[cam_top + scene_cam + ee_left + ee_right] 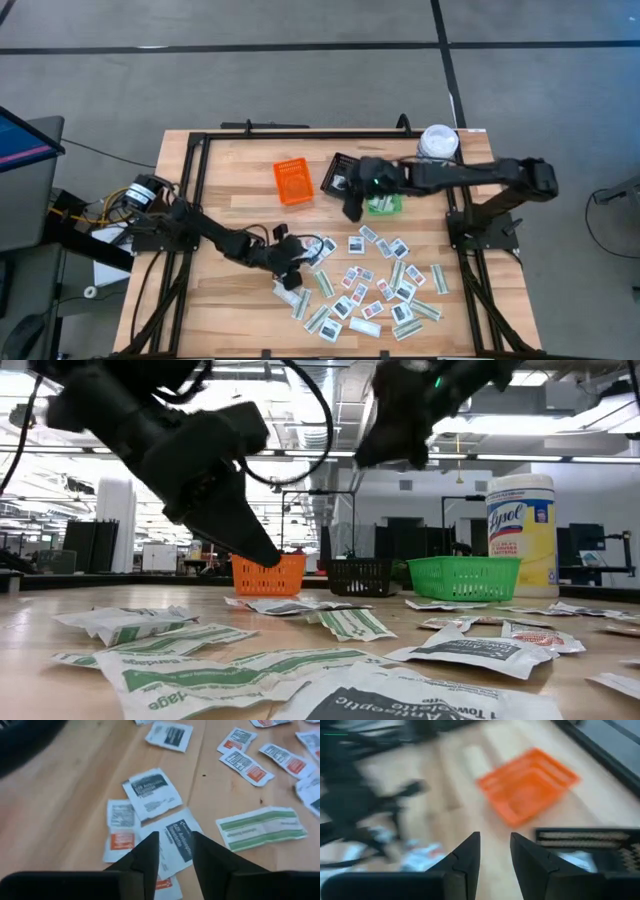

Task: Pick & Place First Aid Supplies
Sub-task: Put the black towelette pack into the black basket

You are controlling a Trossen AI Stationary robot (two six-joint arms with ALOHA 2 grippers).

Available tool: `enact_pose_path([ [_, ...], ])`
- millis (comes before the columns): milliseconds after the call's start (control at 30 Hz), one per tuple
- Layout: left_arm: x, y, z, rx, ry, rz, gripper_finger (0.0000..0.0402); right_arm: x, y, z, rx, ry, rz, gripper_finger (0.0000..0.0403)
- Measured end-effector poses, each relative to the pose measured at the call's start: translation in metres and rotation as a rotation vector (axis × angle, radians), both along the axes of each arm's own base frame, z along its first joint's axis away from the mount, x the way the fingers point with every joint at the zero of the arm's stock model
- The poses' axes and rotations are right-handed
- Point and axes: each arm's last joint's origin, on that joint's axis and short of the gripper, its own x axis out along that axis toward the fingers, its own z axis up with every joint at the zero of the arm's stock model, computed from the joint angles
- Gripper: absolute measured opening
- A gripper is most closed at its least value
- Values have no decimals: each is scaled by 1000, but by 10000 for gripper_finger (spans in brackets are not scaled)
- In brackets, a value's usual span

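Note:
Many first aid supplies [370,285] lie flat on the wooden table's near right part: white squarish packets and pale-green strips. My left gripper [297,262] is at the pile's left edge, open. In the left wrist view its fingers stand over a white packet with dark print [176,839], with nothing between them. My right gripper [352,208] is open and holds nothing. It hangs above the table beside the black bin [345,172]. That bin [590,845] has a white packet [575,860] lying inside it.
An orange bin [293,182] stands left of the black one and a green bin [385,204] to its right. A white-lidded yellow canister [438,142] stands at the far right. A black frame [200,150] runs along the table's edges. Bare wood lies at the left.

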Motion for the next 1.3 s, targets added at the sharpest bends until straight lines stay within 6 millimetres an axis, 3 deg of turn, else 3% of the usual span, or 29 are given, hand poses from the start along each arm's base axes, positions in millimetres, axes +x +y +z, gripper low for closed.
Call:
enact_pose_path([
  [167, 7, 11, -14, -31, 52, 17, 142, -3, 50, 3, -20, -5, 138, 102],
  [333, 13, 12, -29, -13, 81, 36, 148, 1, 86, -14, -44, 35, 186, 102],
  [433, 13, 11, -30, -9, 82, 40, 134, 5, 100, -26, -21, 62, 204, 102],
  [567, 12, 12, -28, -11, 83, 36, 82, 14, 112, -47, 1, 99, 208, 102],
  [733, 12, 11, -28, -13, 83, 34, 10, 31, 115, -75, 21, 108, 186, 102],
  [1100, 12, 3, -25, 56, 22, 28, 6, 60, 84, -125, 311, 138, 108, 102],
  [1300, 9, -3, -22, 194, -11, 68, 7, 65, 72, -137, 390, 162, 122, 102],
])
